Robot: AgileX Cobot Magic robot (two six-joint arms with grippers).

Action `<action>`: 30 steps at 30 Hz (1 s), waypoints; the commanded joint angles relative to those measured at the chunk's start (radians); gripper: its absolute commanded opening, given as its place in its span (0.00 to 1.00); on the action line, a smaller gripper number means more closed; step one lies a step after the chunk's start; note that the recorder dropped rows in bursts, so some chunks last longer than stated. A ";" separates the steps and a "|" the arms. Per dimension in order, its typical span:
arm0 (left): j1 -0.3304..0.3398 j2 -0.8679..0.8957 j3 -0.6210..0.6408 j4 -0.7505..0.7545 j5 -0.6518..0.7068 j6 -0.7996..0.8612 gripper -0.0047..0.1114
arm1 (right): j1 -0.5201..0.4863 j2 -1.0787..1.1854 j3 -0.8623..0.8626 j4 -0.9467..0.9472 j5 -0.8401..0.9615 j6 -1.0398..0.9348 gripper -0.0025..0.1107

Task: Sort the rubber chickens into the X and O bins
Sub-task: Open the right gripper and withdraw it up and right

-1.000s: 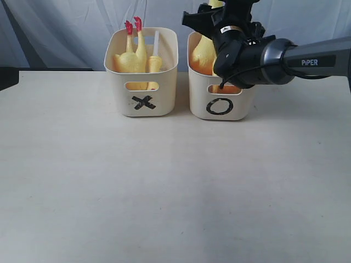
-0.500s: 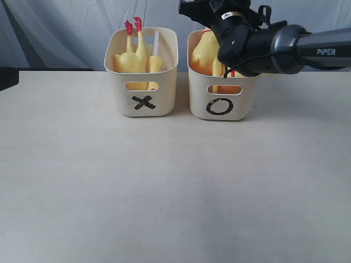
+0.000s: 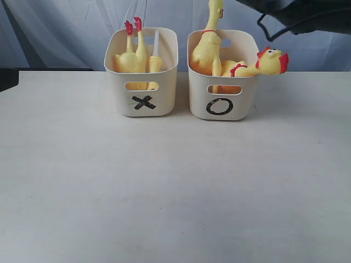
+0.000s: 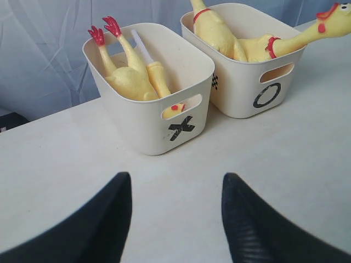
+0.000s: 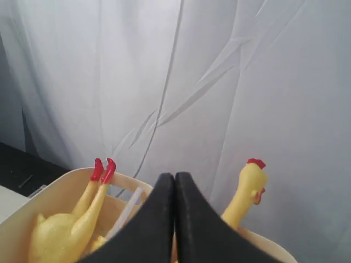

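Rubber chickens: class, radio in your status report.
Left gripper open, empty. Right gripper shut, empty. One chicken feet-up in X bin; two in O bin, one head over the rim. Nothing blocking either bin.

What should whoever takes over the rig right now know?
Left claw: open, empty, over the table in front of the X bin.
Right claw: shut, empty, raised near the bins.
X bin holds the feet-up chicken. O bin holds the upright chicken and the draped chicken, whose head hangs outside the rim.
Done: all three visible chickens binned.
Left: possibly tuck that head in.
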 commanded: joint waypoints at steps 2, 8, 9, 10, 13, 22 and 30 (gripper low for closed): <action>0.004 0.000 0.002 0.003 0.007 -0.004 0.46 | -0.004 -0.202 0.196 0.000 0.003 -0.037 0.02; 0.004 0.000 0.002 0.003 0.007 -0.002 0.46 | -0.004 -0.484 0.457 0.000 0.011 -0.031 0.02; 0.004 0.000 0.002 0.003 0.007 -0.002 0.46 | -0.004 -0.514 0.478 0.000 0.011 -0.031 0.02; 0.004 0.000 0.002 0.003 0.007 -0.002 0.46 | -0.004 -0.550 0.505 0.000 0.016 -0.031 0.02; 0.004 0.000 0.002 0.003 0.007 -0.002 0.46 | -0.004 -0.693 0.573 0.000 0.115 -0.031 0.02; 0.004 0.000 0.002 0.003 0.007 0.001 0.46 | -0.004 -0.930 0.589 0.004 0.571 -0.031 0.02; 0.004 -0.036 0.002 0.011 -0.009 0.001 0.46 | -0.004 -0.957 0.589 0.006 0.579 -0.031 0.02</action>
